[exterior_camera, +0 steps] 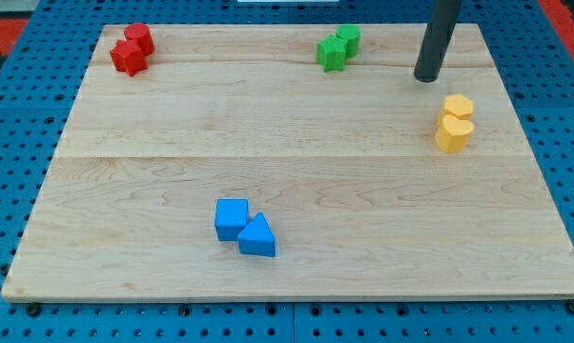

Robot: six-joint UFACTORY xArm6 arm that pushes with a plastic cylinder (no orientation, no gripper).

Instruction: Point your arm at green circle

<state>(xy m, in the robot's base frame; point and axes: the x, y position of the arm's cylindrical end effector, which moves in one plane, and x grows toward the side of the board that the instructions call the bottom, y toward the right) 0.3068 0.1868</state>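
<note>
The green circle (349, 38) sits near the view's top, right of centre, touching a green star-shaped block (331, 53) just below and to its left. My tip (427, 77) is on the board to the right of the green pair and a little lower, apart from them. The dark rod rises from it out of the view's top.
A yellow hexagon (458, 107) and a yellow heart-like block (453, 134) lie below and right of my tip. A red circle (140, 39) and red star (128, 58) sit at the top left. A blue cube (231, 218) and blue triangle (257, 236) lie at bottom centre.
</note>
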